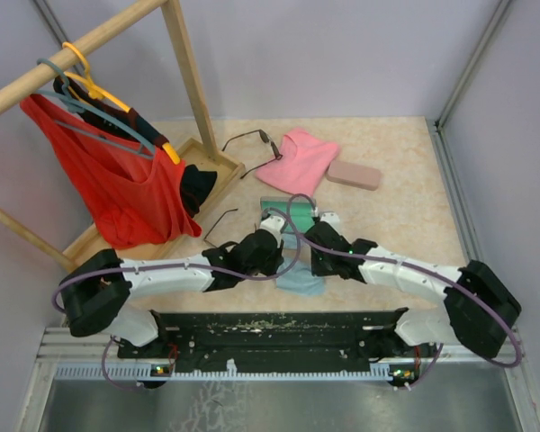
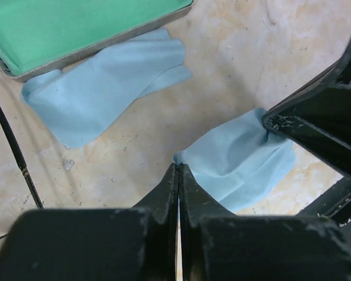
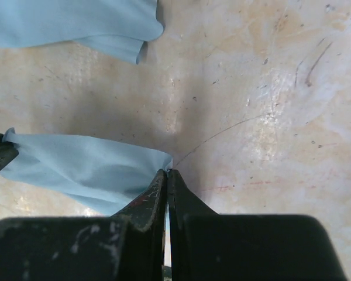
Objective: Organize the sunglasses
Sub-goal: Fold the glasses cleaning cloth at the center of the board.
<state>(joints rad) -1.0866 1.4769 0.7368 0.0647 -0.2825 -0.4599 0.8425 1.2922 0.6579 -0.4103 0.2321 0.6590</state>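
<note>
One pair of sunglasses (image 1: 249, 142) lies at the back by the rack base. The other pair (image 1: 220, 222) lies just beyond my left arm, and one thin dark arm of it shows in the left wrist view (image 2: 11, 140). My left gripper (image 2: 179, 167) is shut on one corner of a light-blue cloth (image 2: 240, 158). My right gripper (image 3: 167, 171) is shut on the opposite corner of that cloth (image 3: 82, 167). The cloth hangs stretched between them just above the table. In the top view both grippers, left (image 1: 277, 259) and right (image 1: 315, 259), meet at the table's middle over the cloth (image 1: 301, 283).
An open case with green lining (image 1: 274, 209) (image 2: 76, 29) lies just beyond the grippers, with a second light-blue cloth (image 2: 105, 88) (image 3: 76, 23) beside it. A pink cloth (image 1: 304, 157) and pink case (image 1: 354, 174) lie at the back. A wooden rack (image 1: 184, 67) with a red shirt (image 1: 117, 184) stands on the left.
</note>
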